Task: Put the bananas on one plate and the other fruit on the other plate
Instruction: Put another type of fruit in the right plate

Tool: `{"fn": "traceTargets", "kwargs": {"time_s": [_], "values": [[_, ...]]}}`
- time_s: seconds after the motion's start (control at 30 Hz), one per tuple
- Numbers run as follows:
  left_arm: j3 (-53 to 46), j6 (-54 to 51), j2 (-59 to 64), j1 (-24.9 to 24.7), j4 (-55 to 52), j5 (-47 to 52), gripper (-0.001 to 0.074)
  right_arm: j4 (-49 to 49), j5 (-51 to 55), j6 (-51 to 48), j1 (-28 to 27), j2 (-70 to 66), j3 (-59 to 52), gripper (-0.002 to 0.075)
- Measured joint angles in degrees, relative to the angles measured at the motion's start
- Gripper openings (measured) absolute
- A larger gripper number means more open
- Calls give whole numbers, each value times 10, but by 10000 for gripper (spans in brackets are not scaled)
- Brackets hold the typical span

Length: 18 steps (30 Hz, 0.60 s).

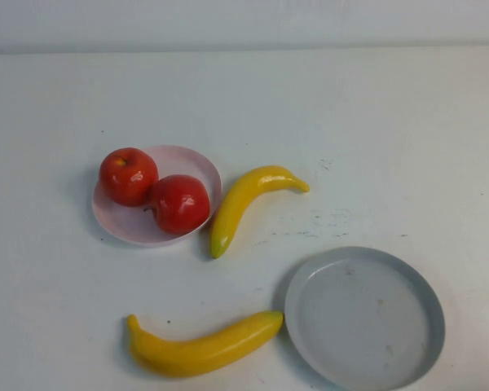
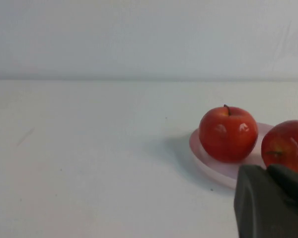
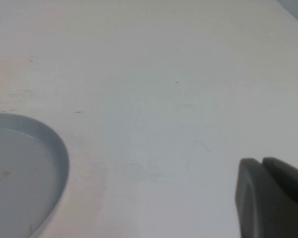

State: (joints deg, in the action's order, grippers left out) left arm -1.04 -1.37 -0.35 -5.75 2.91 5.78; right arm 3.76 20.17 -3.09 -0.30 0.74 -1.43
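Pink and shallow-rimmed, the smaller plate (image 1: 198, 168) sits left of centre on the white table (image 1: 375, 122) and holds both red apples (image 1: 128, 175) (image 1: 179, 204), which touch each other, one nearer the plate's far-left edge, the other toward its near-right edge. The larger grey-blue plate (image 1: 424, 293) lies at the near right with nothing in it, only small specks on its surface. One banana (image 1: 246, 199) lies on the table just beside the pink plate's right rim; the thicker banana (image 1: 204, 348) lies near the front edge, its greenish tip touching or almost touching the grey-blue plate's left rim. No writing or label shows anywhere. The left gripper (image 2: 270, 206) hangs near the pink plate, the right gripper (image 3: 270, 198) beside the grey-blue plate; both are closed, and neither visibly holds anything.
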Motion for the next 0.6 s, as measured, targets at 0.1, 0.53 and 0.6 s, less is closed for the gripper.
{"fn": "traceTargets", "kwargs": {"time_s": [0.1,0.53,0.6], "values": [[-3,1,-2,8,-1,33,1,0,-1,0,0,1,0,-17],[-4,2,-3,10,-20,157,1,0,-1,0,0,1,0,-17],[-4,2,-3,10,-20,157,1,0,-1,0,0,1,0,-17]]}}
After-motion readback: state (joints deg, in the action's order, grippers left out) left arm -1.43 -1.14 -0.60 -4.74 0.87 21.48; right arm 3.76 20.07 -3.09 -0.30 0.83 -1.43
